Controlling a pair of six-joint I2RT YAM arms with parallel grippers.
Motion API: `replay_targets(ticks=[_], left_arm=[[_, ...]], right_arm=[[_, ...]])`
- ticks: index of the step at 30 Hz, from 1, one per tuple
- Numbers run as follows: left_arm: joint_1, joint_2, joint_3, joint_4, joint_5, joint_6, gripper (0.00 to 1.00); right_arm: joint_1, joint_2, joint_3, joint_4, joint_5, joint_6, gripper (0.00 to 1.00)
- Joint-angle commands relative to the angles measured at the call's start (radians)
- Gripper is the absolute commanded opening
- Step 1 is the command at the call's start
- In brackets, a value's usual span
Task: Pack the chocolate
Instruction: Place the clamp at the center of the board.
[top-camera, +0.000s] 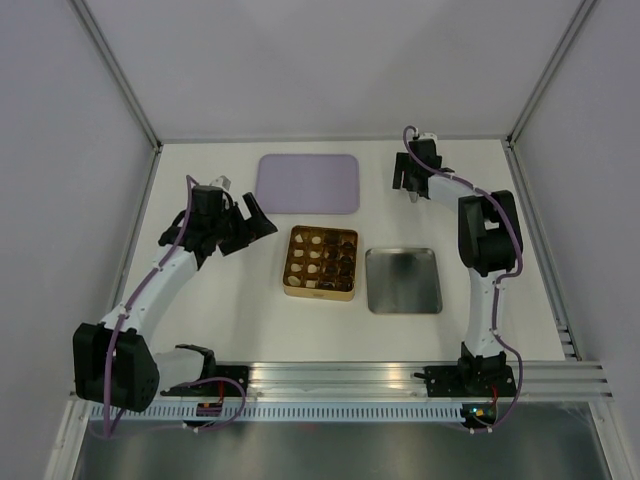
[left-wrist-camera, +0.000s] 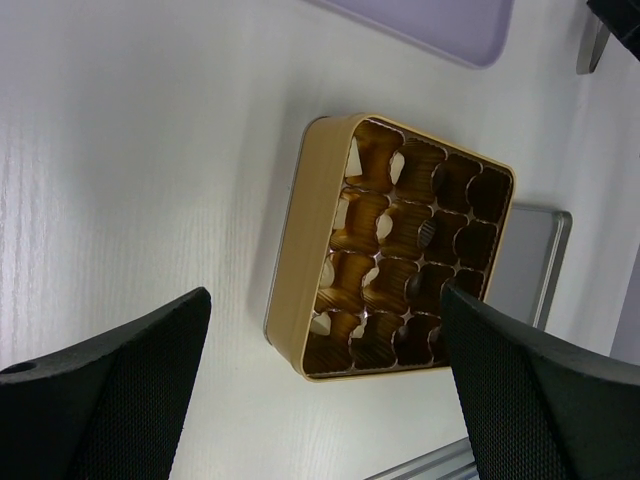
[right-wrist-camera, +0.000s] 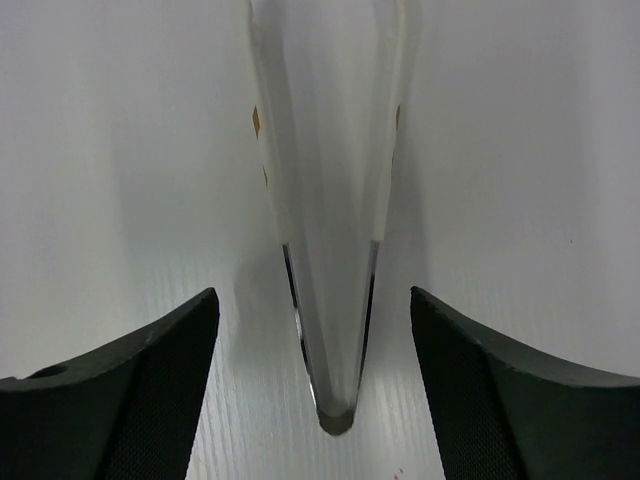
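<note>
The left gripper (top-camera: 248, 222) hangs near the gold tin's left side with its jaws spread wide and nothing between them. Beyond it, at the far side of the table (top-camera: 200, 300), lies one lilac tray (top-camera: 308, 183), bare. The one gold tin (top-camera: 320, 262) sits mid-table, gridded four by four into sixteen cells, and the chocolate (left-wrist-camera: 428, 233) is down inside those cells. Pale cream pieces show in the left columns and dark ribbed lumps further right, but the deep walls hide too much for a sure count or to say whether any cell is vacant. Such pieces are likely light, a little slippery and easily marked, so they are best pinched gently across their sides, by fine tips rather than broad fingers. Just right of the tin lies one silver metal tray (top-camera: 403, 280), probably its lid. At the far right, the right gripper (top-camera: 412, 178) is low over the table, jaws wide. One pair of tweezers (right-wrist-camera: 335, 250) lies flat between its fingers (right-wrist-camera: 130, 400), touching neither, joined end toward the wrist.
</note>
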Motion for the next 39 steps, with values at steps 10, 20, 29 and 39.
replay_targets(ticks=[10,20,29,39], left_arm=[[0.004,-0.166,-0.102,0.023,0.025,-0.026,1.00],[0.004,-0.292,-0.194,0.022,0.045,-0.034,1.00],[0.004,-0.330,-0.220,0.023,0.076,-0.041,1.00],[0.004,-0.336,-0.243,0.026,0.070,-0.040,1.00]], right_arm=[[0.170,-0.564,-0.501,-0.124,0.091,0.183,0.98],[0.444,-0.784,-0.799,-0.129,0.158,0.430,0.97],[0.530,-0.721,-0.804,-0.109,0.157,0.460,0.90],[0.564,-0.649,-0.806,-0.089,0.158,0.473,0.77]])
